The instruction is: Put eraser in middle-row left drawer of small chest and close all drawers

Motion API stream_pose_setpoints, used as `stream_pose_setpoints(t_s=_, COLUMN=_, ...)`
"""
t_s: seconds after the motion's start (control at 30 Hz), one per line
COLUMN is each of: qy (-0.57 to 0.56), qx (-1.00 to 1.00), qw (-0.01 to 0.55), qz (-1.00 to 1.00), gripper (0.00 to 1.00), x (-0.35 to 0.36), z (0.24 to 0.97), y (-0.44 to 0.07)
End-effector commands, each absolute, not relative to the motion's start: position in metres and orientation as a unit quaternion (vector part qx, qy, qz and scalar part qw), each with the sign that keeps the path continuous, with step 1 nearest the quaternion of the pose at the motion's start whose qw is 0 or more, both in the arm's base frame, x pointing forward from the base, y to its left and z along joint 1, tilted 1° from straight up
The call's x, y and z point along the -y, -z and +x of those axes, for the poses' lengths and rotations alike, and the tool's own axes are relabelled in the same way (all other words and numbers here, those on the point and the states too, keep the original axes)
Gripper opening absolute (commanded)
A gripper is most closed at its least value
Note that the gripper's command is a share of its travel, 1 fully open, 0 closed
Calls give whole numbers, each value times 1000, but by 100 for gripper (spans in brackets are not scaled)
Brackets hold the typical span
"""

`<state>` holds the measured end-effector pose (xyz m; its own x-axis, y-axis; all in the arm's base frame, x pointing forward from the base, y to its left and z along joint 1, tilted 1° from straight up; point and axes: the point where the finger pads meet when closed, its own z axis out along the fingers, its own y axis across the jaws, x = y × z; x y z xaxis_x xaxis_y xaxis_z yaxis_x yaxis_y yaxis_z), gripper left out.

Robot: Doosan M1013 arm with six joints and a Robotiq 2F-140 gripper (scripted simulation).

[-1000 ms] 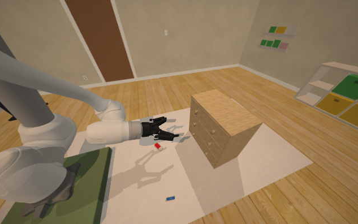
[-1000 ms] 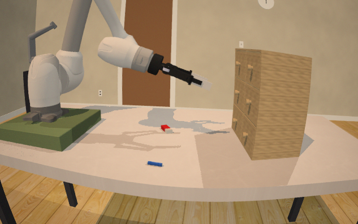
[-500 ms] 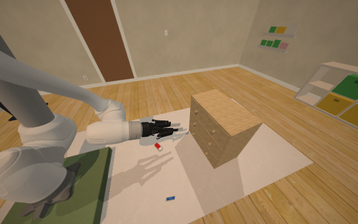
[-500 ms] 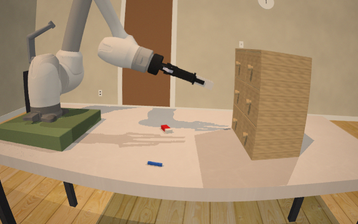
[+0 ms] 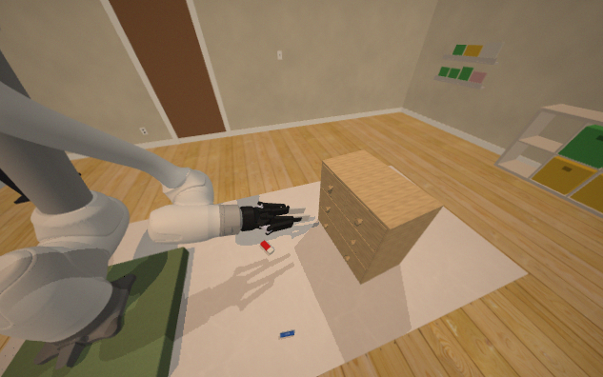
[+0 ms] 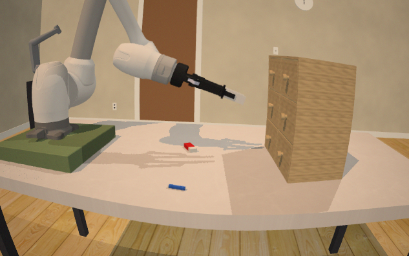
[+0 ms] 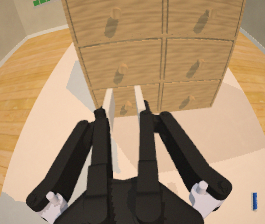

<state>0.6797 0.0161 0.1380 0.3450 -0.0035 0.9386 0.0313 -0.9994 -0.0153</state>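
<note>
The red and white eraser point(image 5: 267, 247) lies on the table between the arm and the chest, also in the exterior view point(image 6: 190, 147). The small wooden chest point(image 5: 375, 209) point(image 6: 309, 116) stands upright with all drawers pushed in; it has three rows of two. The middle row's left drawer point(image 7: 119, 63) point(image 5: 326, 209) has its knob on the far column. My gripper point(image 5: 306, 220) point(image 6: 240, 97) point(image 7: 124, 95) hangs in the air, pointing at the drawer fronts, a short way off them and above the eraser. Its fingers are drawn close together with nothing between them.
A small blue object point(image 5: 288, 334) point(image 6: 176, 187) lies near the table's front edge. The arm's green base block point(image 5: 147, 295) point(image 6: 57, 145) sits at the table's left end.
</note>
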Motion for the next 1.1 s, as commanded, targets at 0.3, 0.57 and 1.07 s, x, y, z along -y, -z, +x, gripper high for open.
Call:
stream_pose_setpoints(t_s=0.3, qy=574, qx=8, qw=16, qz=-819, gripper=20, x=-18, z=718, y=-128)
stream_pose_setpoints(t_s=0.57, qy=574, qx=8, qw=16, qz=-819, gripper=20, x=-18, z=735, y=-123)
stream_pose_setpoints(t_s=1.07, qy=574, qx=8, qw=16, qz=-819, gripper=20, x=-18, z=738, y=-122)
